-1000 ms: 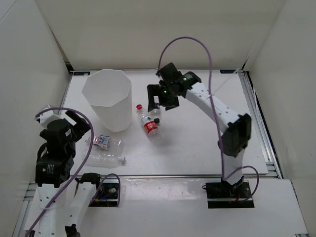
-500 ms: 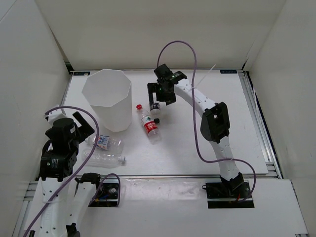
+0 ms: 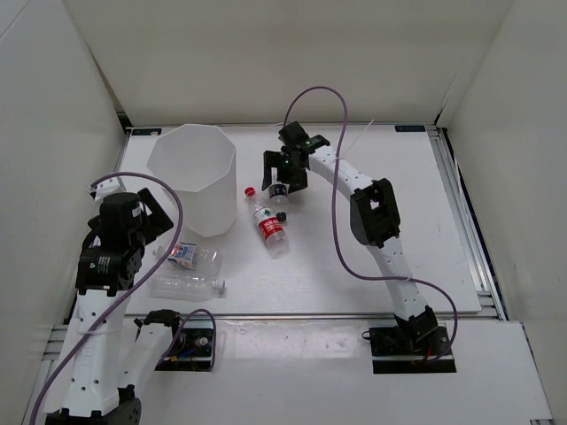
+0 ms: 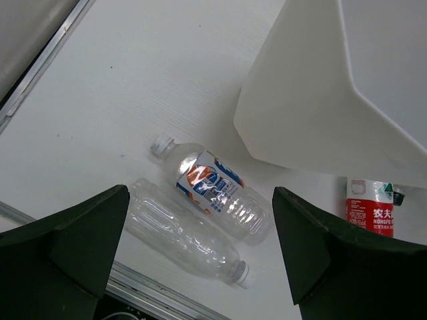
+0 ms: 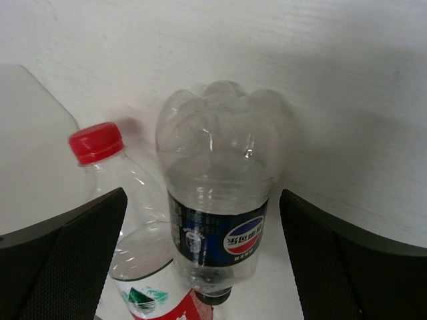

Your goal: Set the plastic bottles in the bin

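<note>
The right arm has folded its elbow in and reached forward over the last second. The right gripper (image 3: 283,176) has come down over the dark-labelled bottle (image 5: 217,200), a small clear plastic one with a black cap. It lies on the white table (image 3: 372,257), off the right side of the bin (image 3: 197,211). The right wrist view shows the bottle's lobed base facing the camera and its body lying between the two black fingers. The jaws are spread wide, neither pad is on the plastic, and nothing is gripped yet.

Just beside it, seemingly touching near the neck, lies the red-labelled bottle (image 3: 271,227), clear plastic with a red cap. With a neighbour that close, closing the fingers could nudge it.

On the other side, the left gripper (image 3: 151,215) has edged inward a little. It hangs above the other pair, its jaws also spread wide and empty. Below it are the blue-and-white-labelled bottle (image 4: 215,192) and the unlabelled bottle (image 4: 183,235), a bare clear one. They lie side by side near the front-left of the table, just in front of the bin.

The bin is a tall, white, translucent plastic container with faceted sides. It stands upright at the back left, and no bottle shows inside it. All four bottles are on the table where they were a second ago, so only the arms have moved.

The task looks barely begun, and the right arm's descent reads as the set-up for a first pick. That would mean closing on the bottle's body and then lifting it well clear, because the bin's rim stands far higher than any bottle.
</note>
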